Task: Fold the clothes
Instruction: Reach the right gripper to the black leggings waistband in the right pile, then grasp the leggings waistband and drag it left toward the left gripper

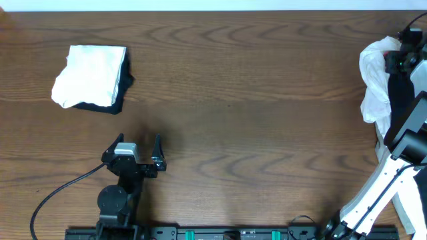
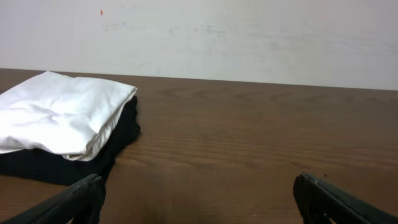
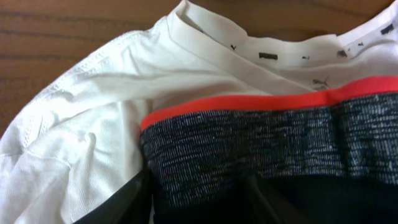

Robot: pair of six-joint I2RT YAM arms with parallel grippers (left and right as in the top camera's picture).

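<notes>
Brown wooden table (image 1: 233, 80) bears a folded white-on-black cloth stack (image 1: 90, 77). Left gripper (image 1: 139, 141) sits near it, jaws spread wide, empty. Right gripper (image 3: 199, 190), well apart from the stack, straddles black leggings with a red-orange waistband (image 3: 249, 143); hold cannot be told.

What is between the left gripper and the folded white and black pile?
Nothing but bare table lies between the left gripper and the folded pile, as the overhead view shows clearly.

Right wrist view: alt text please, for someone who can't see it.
Close-up of dark leggings with a red-orange waistband lying over a white garment with small black logos, on the wooden table. Blurred fingers of the right gripper straddle the dark fabric at the bottom; whether they grip it is unclear.
</notes>
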